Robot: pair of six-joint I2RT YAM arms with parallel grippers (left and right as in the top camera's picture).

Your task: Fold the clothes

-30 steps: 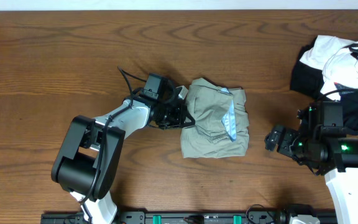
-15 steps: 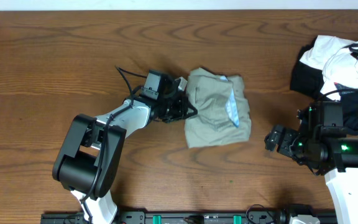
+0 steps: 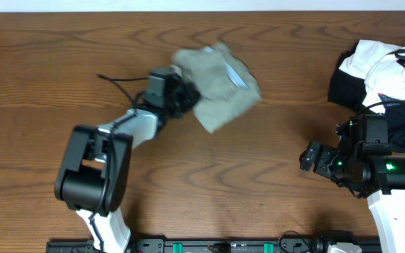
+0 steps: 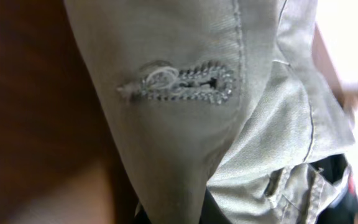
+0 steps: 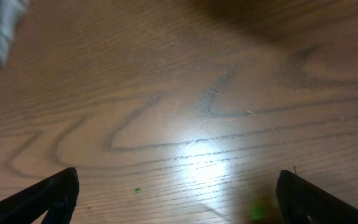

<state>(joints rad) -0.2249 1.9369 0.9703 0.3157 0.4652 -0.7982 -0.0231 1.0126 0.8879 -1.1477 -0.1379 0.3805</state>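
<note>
**Item 1 – clothes** point(image 3: 220, 84): a khaki bundle at the far middle of the surface point(image 3: 62, 42), a little left of centre. It is bunched and blurred overhead, so you cannot tell whether it touches the wood. It is plain cloth with stitched seams.

**Item 2 – writing:** your only candidate is a pale blue-white patch point(image 3: 235, 70) on the bundle's right side, and it is too blurred to read. The left wrist view shows a stitched buttonhole point(image 4: 188, 81) with a loose loop of thread at its left end. Neither carries any lettering you could make out.

**Item 3 – left claw** point(image 3: 185, 95): clamped tight on the left edge of the clothes. Its tips are buried in fabric, which fills much of the left wrist view.

**Item 4 – right claw** point(image 3: 306, 157): spread wide and holding nothing, at the near right, well apart from the clothes. In its own camera you see both fingers point(image 5: 48, 193) over bare wood with a small green speck point(image 5: 137, 190) between them.

**Item 5 – surroundings:**
- A heap point(image 3: 385, 70) of black and white garments lies at the far right edge, beside the right arm and partly behind it.
- A black cable point(image 3: 121, 81) loops out beside the left arm.
- A green lamp point(image 3: 390, 167) glows on the right arm.
- A black rail point(image 3: 209, 246) runs along the near edge.

**Item 6 – obstructions:** bare wood lies between the clothes and the heap.
</note>
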